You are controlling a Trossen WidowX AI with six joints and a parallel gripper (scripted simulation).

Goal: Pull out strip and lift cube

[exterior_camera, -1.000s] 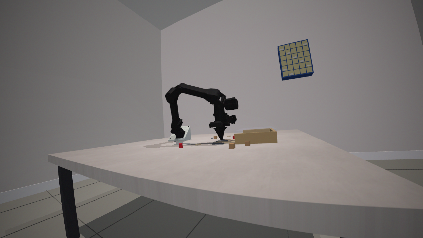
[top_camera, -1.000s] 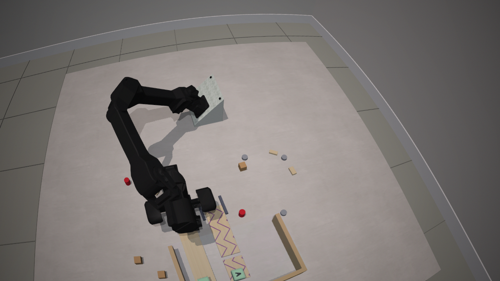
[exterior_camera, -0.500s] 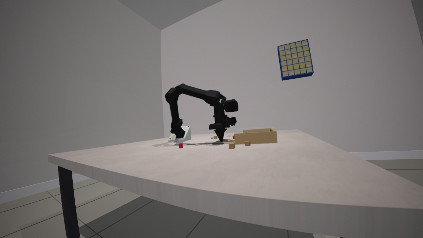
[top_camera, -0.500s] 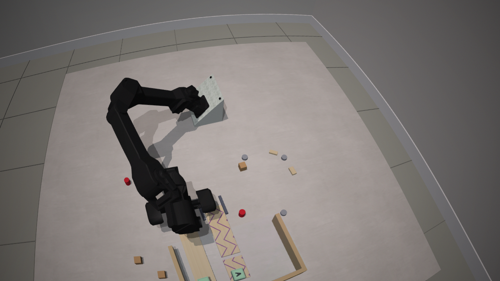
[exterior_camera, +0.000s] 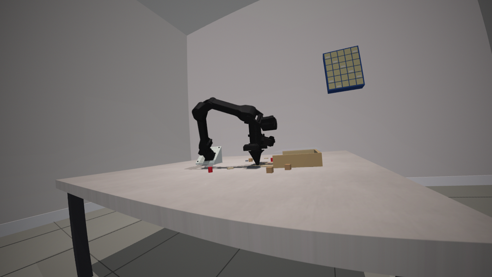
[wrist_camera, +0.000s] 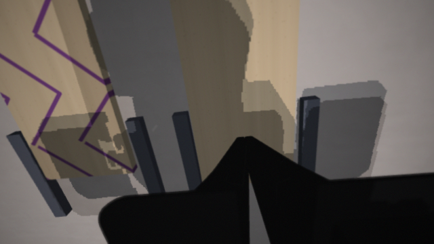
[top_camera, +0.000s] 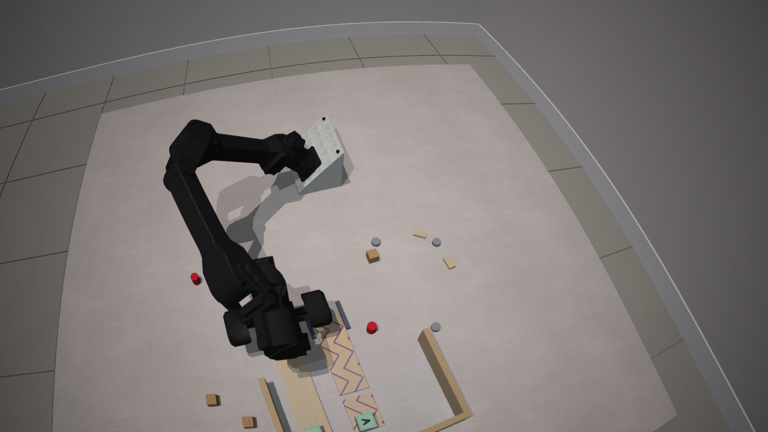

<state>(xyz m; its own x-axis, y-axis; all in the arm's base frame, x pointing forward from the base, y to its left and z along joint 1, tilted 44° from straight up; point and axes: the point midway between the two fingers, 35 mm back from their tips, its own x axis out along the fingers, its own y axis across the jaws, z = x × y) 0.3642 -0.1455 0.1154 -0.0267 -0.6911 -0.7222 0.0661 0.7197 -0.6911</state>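
We had our claw point(top_camera: 292, 359) point(exterior_camera: 257, 164) point(wrist_camera: 244, 144) together, empty, low over the near end of the plain strip point(top_camera: 302, 392) point(wrist_camera: 217, 68). Neither strip was out; the cube we were to lift sat on the plain strip's far end, unlifted.

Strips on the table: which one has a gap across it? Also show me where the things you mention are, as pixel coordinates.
The purple zigzag strip point(top_camera: 343, 357) point(wrist_camera: 68, 61): a gap crosses it just before the cube marked A point(top_camera: 365, 421); the plain strip point(top_camera: 304, 395) point(wrist_camera: 272, 51) shows no gap where visible.

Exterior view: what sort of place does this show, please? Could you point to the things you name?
Probably a plain test room for a robot arm. A black arm point(top_camera: 188, 215) point(exterior_camera: 226, 105) stands on a large table point(top_camera: 483, 161) point(exterior_camera: 240, 196), small blocks and a wooden frame point(top_camera: 444, 370) point(exterior_camera: 297, 160) lie near it, and a blue-edged panel point(exterior_camera: 344, 69) is by bare walls.
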